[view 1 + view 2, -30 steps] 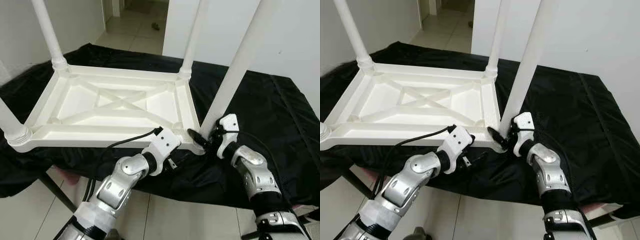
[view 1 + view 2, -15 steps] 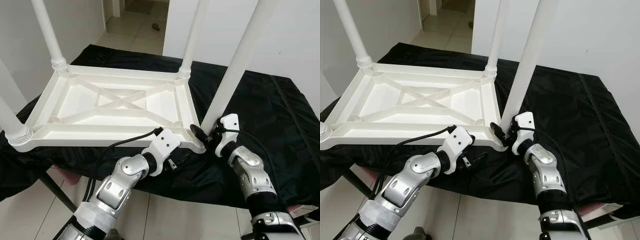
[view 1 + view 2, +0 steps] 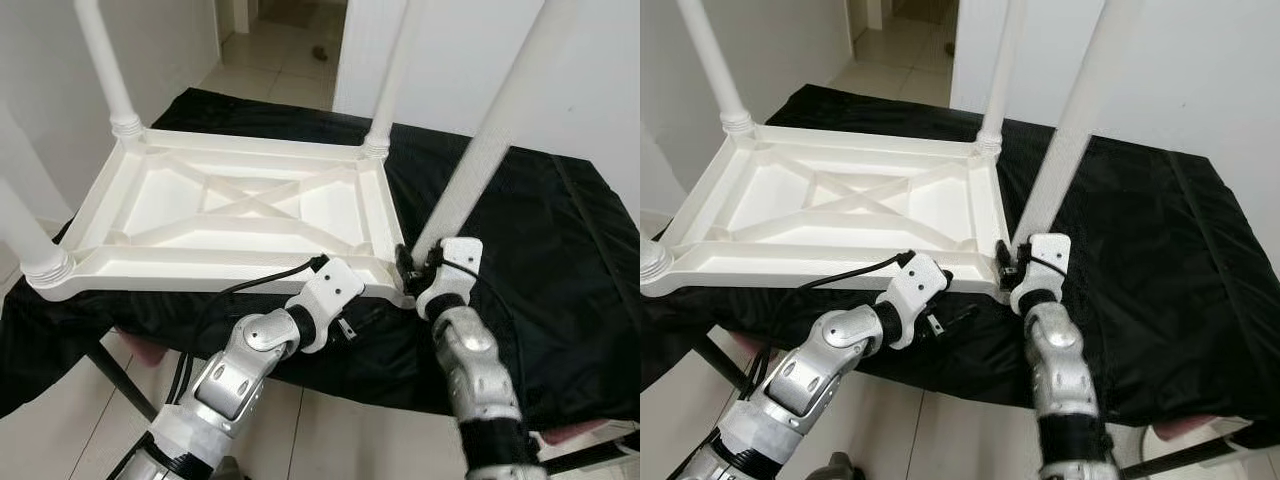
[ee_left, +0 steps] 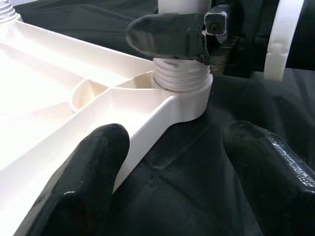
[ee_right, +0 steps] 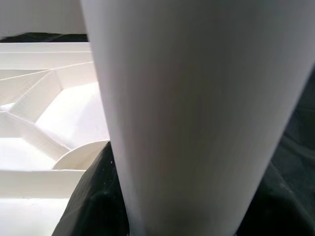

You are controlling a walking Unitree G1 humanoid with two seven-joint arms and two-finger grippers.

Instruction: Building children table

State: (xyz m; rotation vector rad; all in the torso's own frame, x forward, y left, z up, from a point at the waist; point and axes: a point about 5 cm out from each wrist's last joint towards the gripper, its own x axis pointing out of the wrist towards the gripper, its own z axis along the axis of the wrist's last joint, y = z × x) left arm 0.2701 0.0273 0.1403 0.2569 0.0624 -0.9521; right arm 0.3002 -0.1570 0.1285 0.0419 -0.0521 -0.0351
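a black cloth [image 3: 520, 240] covers the work surface, with white walls behind and a tiled hallway beyond. on the cloth lies the white plastic table [image 3: 240, 215], upside down, its ribbed underside facing up and its long axis running across the robot's front, from its left side to its right. three legs already stand up from the left near, left far and right far corners.

the fourth leg [image 3: 480, 150] rises from the near right corner socket [image 4: 181, 86], leaning slightly to the right; its thread shows just above the socket collar, so it looks not yet fully screwed home.

the right gripper [image 3: 412, 272] is clamped on the leg's base just above the socket. the left gripper [image 4: 167, 162] sits at the table's near edge, fingers [image 4: 93, 167] spread wide on either side of the rim.

the table looks like hollow moulded plastic: light, stiff, smooth and a bit slippery. it would likely slide on the cloth under a twist, so bracing the rim near the corner seems wise. the leg is best held low, near the thread, where turning force goes straight in.
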